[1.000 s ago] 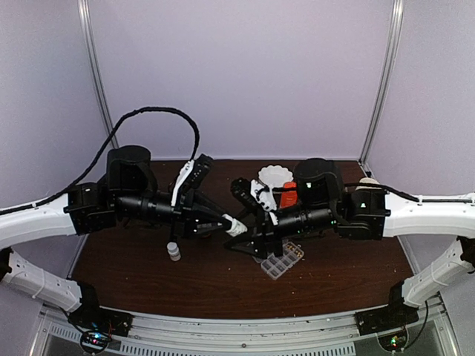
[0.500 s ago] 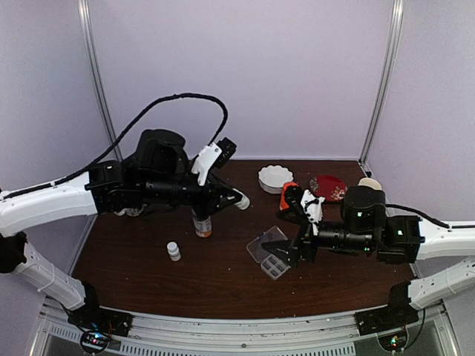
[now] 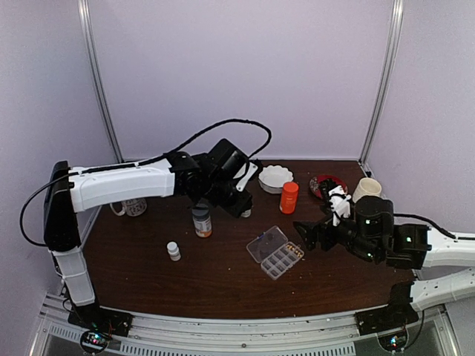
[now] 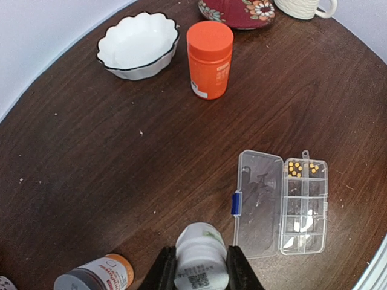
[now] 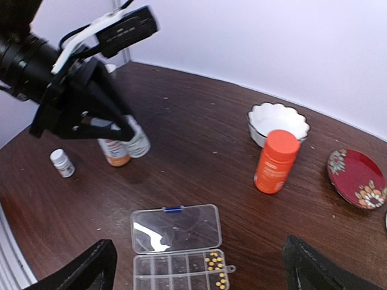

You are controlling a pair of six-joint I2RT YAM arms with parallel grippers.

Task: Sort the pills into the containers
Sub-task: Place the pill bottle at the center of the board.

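L end effector [image 4: 200,267] is clamped on a small white bottle [image 4: 198,243], roughly mid-frame in the overhead view. The bottle is clear of the counter [image 3: 223,285]. Just left of it in that view a grey-capped bottle [image 3: 201,221] w/ a label stands upright.

R end effector [image 3: 306,234] sits lower right in the overhead view, fingers spread wide apart w/ nothing btw them, aimed toward the pill box [image 3: 274,252] but apart from it.

The pill box lies flat at lower centre, btw the two arms, clear lid flipped open beside the cells. The pills [image 4: 294,169], tiny yellowish ones, sit in the cells at the box's right-hand end in the overhead view. Most other cells look bare, tho glare makes a couple hard to read.

Further back, right of centre: an orange bottle [image 3: 289,197], a white scalloped bowl [image 3: 275,178], a red plate [image 3: 326,185] and a cup [image 3: 366,189]. A 2nd tiny white bottle [image 3: 174,251] stands alone, left of the box.
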